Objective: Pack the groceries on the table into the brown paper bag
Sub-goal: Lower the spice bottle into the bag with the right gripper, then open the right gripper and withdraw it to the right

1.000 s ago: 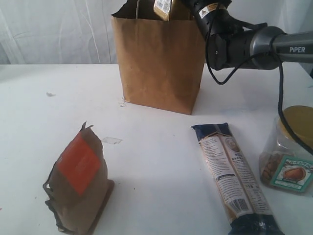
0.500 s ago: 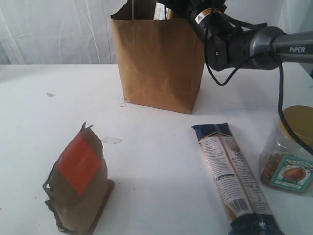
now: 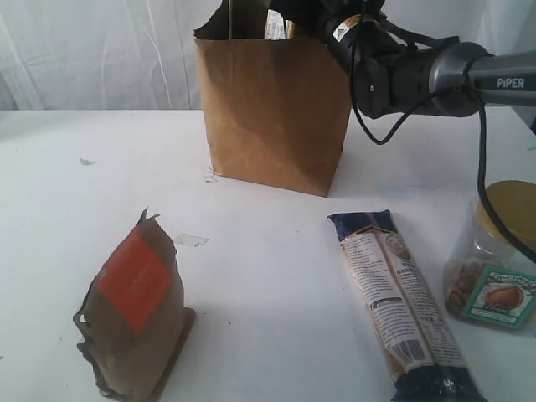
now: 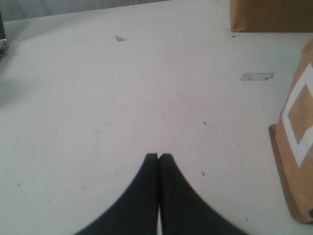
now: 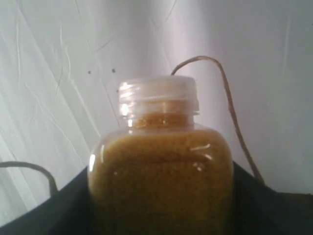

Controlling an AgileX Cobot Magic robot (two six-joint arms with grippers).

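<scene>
The brown paper bag (image 3: 272, 109) stands at the back middle of the table (image 3: 251, 251). My right gripper reaches into its open top, shut on the yellow-grain bottle (image 5: 159, 166) with its white cap (image 5: 159, 95); a bit of the bottle (image 3: 275, 23) shows above the bag's rim. The orange-labelled brown pouch (image 3: 138, 310) stands at the front left, also seen in the left wrist view (image 4: 296, 142). The long pasta packet (image 3: 400, 301) lies at the front right beside the gold-lidded clear jar (image 3: 498, 260). My left gripper (image 4: 158, 156) hangs shut and empty over bare table. Can and carton are out of view.
A bag handle (image 5: 230, 107) curves beside the bottle's cap. White curtain hangs behind the table. A scrap of clear tape (image 3: 191, 240) lies between the bag and the pouch. The right arm's cable (image 3: 481, 176) loops down over the jar.
The right gripper has lowered the bottle further into the bag's mouth; less of the bottle shows above the rim. The bag's top has shifted slightly. The left arm is unchanged.
</scene>
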